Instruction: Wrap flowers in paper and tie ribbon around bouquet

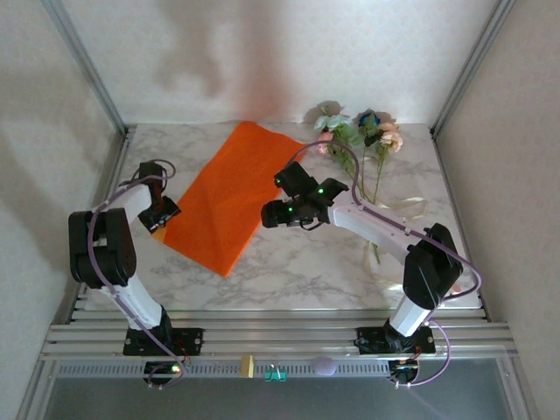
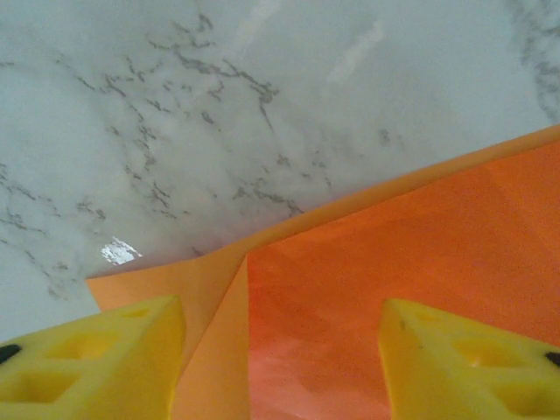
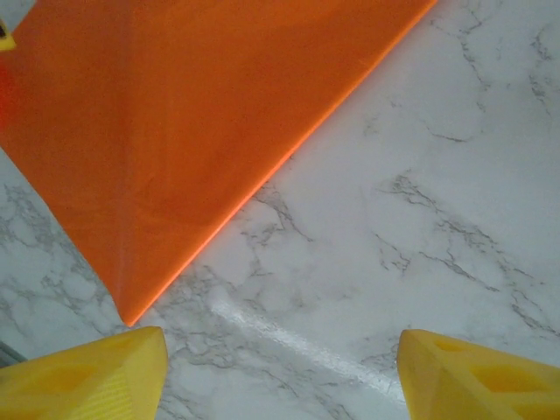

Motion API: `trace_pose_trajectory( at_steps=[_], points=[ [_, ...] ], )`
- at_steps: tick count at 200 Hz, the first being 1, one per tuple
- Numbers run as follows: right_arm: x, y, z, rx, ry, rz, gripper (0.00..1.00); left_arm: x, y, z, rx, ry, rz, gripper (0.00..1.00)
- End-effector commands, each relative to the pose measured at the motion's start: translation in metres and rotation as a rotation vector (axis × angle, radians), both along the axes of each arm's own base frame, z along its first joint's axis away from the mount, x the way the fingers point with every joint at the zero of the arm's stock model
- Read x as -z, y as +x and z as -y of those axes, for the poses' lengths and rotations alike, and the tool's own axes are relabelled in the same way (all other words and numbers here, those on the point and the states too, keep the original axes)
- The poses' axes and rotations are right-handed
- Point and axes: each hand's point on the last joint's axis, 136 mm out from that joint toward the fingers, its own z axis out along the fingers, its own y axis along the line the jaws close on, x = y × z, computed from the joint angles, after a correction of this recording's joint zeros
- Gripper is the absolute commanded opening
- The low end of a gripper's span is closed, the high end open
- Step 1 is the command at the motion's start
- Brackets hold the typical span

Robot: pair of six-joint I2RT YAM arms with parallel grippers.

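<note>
The big orange paper (image 1: pixel 234 194) lies flat on the marble table (image 1: pixel 297 271), from the middle out toward ten o'clock. The flowers (image 1: pixel 359 131) wait well apart at one o'clock, and the ribbon (image 1: pixel 407 208) curls at three o'clock. Nothing is wrapped yet. The left pincer (image 2: pixel 282 337) sits at the paper's nine o'clock corner with its yellow fingers (image 2: pixel 87 359) wide apart. A small folded flap of paper stands between them, but they are not pinching it. The right pincer (image 3: pixel 282 359) is also spread open and holds nothing. It hangs over bare table beside the paper's edge, with a pointed corner near one finger. I think it could close on nothing, because the paper is just off to the side. The sheet looks thin and smooth, and the table looks shiny and slippery. So a push could make the paper slide away, and a hard squeeze on the flap could crumple or rip it. The flowers have soft pink, white and blue heads on long thin green stems. The ribbon is floppy and cream.
</note>
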Motion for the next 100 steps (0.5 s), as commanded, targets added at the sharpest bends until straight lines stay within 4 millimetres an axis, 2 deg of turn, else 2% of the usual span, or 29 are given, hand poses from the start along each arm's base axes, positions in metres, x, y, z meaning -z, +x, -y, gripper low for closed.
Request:
trace_pose_trajectory(
  at_steps=[1,11,23,44,60,81,100],
  points=[
    [-0.007,-0.002,-0.005,-0.023,0.012,0.000,0.70,0.006,-0.020,-0.002,0.027,0.028,-0.085,0.55],
    [-0.007,-0.001,-0.005,-0.020,0.011,0.002,0.70,0.011,-0.022,0.003,0.037,0.009,-0.088,0.54],
    [-0.006,0.000,-0.006,-0.020,0.009,0.001,0.70,0.017,-0.024,0.006,0.049,0.002,-0.108,0.47],
    [-0.006,0.001,-0.007,-0.015,0.005,-0.007,0.69,0.015,-0.024,0.005,0.058,0.022,-0.109,0.24],
    [-0.006,0.002,-0.008,-0.010,0.007,-0.010,0.68,0.004,-0.019,0.004,0.063,0.044,-0.084,0.00],
    [-0.007,0.002,-0.006,0.003,0.001,-0.007,0.68,-0.019,-0.013,0.007,0.096,0.098,-0.055,0.00],
    [-0.009,0.004,-0.001,0.027,-0.011,0.002,0.67,-0.061,0.002,0.019,0.148,0.189,0.033,0.00]
  ],
)
